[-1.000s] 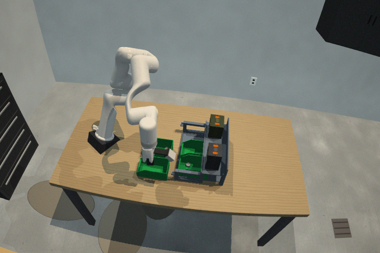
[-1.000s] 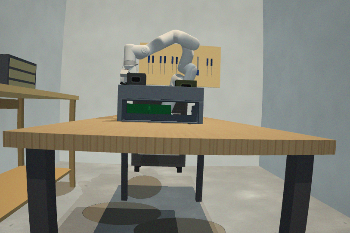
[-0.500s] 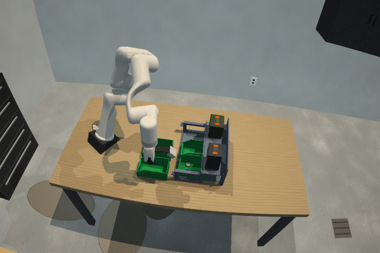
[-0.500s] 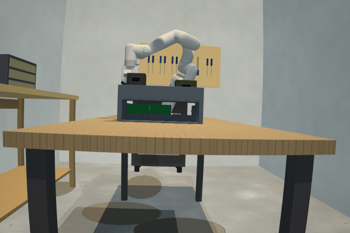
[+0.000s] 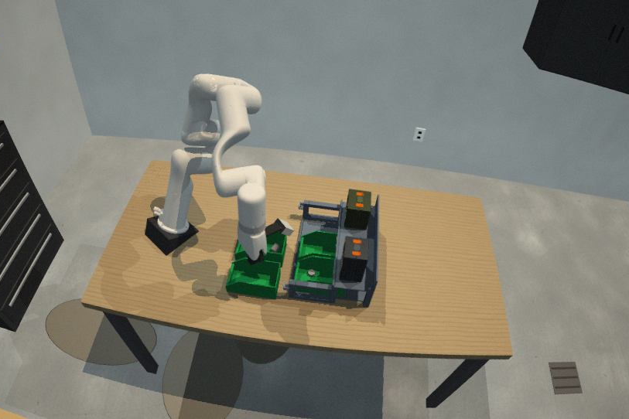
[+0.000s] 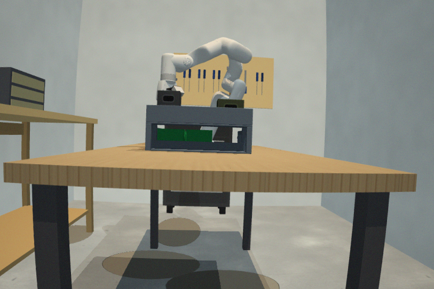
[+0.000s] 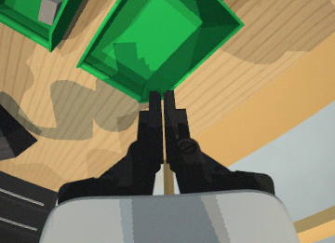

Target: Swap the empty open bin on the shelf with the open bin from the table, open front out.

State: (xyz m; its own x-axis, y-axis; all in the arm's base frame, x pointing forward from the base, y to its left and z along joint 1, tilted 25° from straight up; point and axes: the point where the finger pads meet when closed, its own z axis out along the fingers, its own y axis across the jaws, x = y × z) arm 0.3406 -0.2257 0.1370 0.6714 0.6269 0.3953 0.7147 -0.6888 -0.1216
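1. So the gripper (image 5: 257,257) (image 6: 170,88) (image 7: 162,106) is hovering above the table top (image 5: 438,271) (image 6: 207,180) (image 7: 107,91), fingers together and clamping nothing.
2. The empty open bin (image 5: 254,277) (image 7: 158,38) is sitting on its base below the fingertips and ahead of them in the wrist view, its near corner lining up with them.
3. The bin with the part (image 5: 275,259) (image 7: 65,20) is sitting near the empty one, up and left of the fingertips in the wrist view. Its grey part (image 5: 274,247) (image 7: 49,11) is lying inside.
4. Beyond both, on the gripper's far side from the arm base, the shelf (image 5: 377,212) (image 6: 198,115) is holding two other green bins, a nearer one (image 5: 319,273) (image 6: 171,134) and its neighbour (image 5: 317,242) (image 6: 198,135), looking level.
5. Two dark cases, one grey (image 5: 354,261) (image 6: 169,98), one olive (image 5: 357,212) (image 6: 230,103), are standing past those bins.
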